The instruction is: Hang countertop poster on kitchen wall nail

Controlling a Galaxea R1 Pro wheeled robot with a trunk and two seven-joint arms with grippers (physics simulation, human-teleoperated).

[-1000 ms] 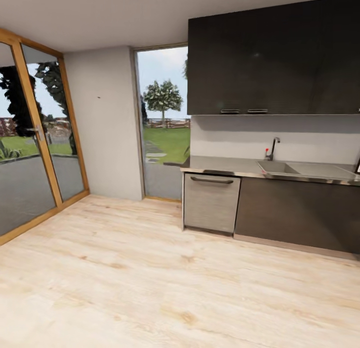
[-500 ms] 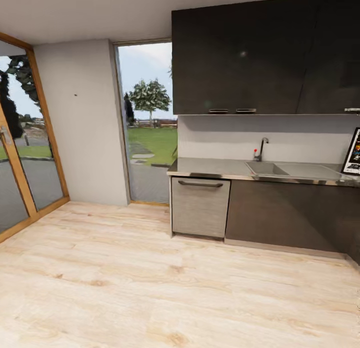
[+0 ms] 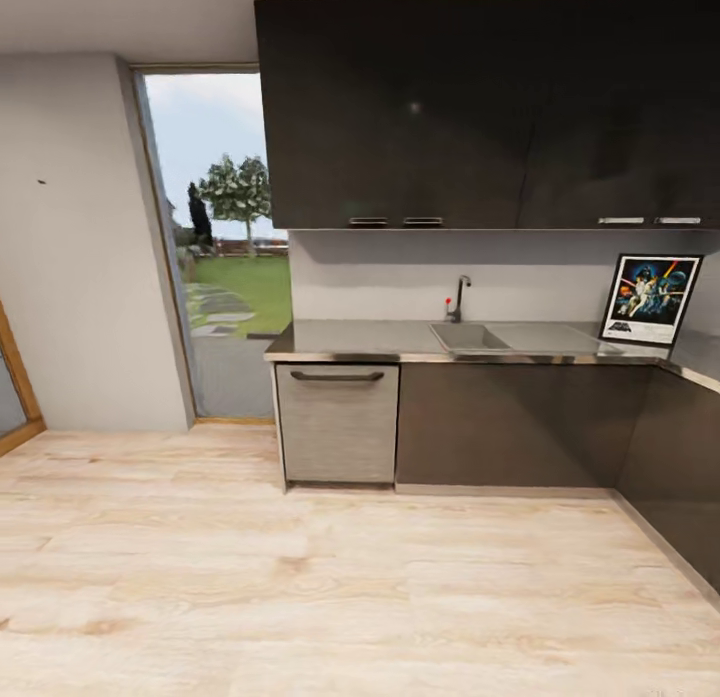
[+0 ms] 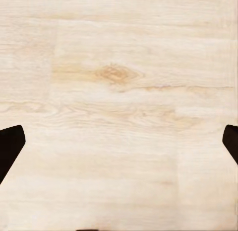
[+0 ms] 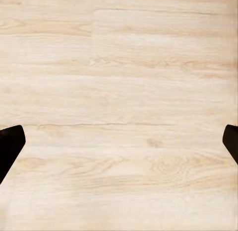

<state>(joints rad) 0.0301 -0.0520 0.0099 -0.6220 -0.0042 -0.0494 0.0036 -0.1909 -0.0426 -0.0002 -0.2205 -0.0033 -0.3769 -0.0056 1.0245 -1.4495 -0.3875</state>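
Black-framed dark-blue film poster (image 3: 651, 299) propped right of frame on light-grey surface (image 3: 380, 338); approach squarely. Both hands wide, empty.

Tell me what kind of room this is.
A home kitchen, most likely: a grey L-shaped countertop with an inset sink and tap, dark wall cabinets above, and a poster propped in the corner.

A light-grey L-shaped tabletop (image 3: 370, 338) is seen over dark cabinets, with a steel sink (image 3: 466, 336) and a tap (image 3: 460, 298) inset. The poster (image 3: 651, 299) is stood upright on it, leaned against the wall near the corner.
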